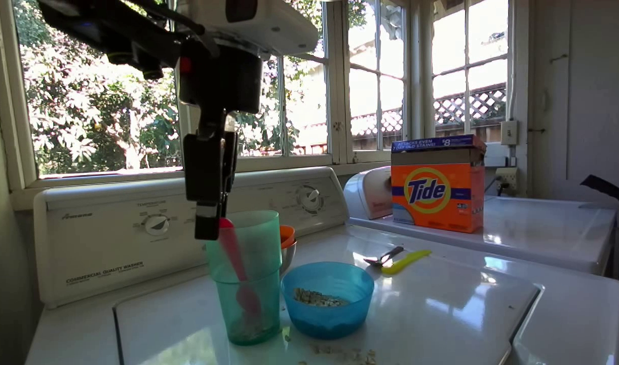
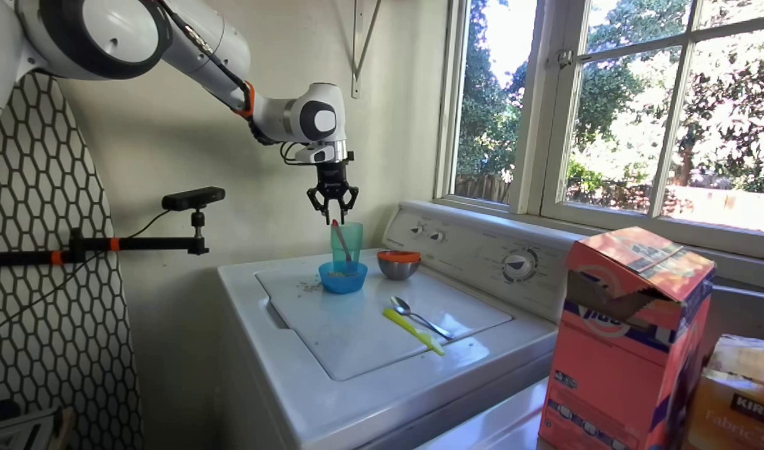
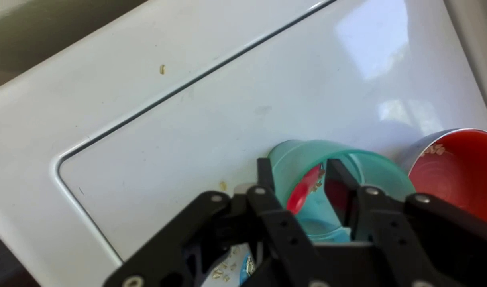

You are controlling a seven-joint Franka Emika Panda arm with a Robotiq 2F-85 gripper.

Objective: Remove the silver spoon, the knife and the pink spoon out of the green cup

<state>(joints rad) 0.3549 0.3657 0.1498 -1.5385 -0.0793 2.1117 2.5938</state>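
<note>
Green cup (image 1: 266, 263): one
Pink spoon (image 1: 237, 258): one, inside
Silver spoon (image 2: 424, 321): one, lying out
Knife (image 2: 413, 331): one, beside it
Gripper (image 2: 335, 221): parted partway around pink handle, grasping nothing

Green cup (image 1: 263, 248): tall, see-through teal-green tumbler, slightly wider at the rim; upright on the worktop (image 2: 344, 331).
Pink spoon (image 1: 233, 253): slim, pink-red plastic; inside the cup, tilted, its upper end at the rim and its lower end near the bottom, seen through the wall.
Silver spoon (image 2: 422, 320): shiny grey metal; lying on the worktop, well apart from the cup, bowl end nearer to it.
Knife (image 2: 413, 331): long, yellow-green plastic; lying on the worktop just beside the silver one, almost parallel; whether the two touch, cannot tell.
</note>
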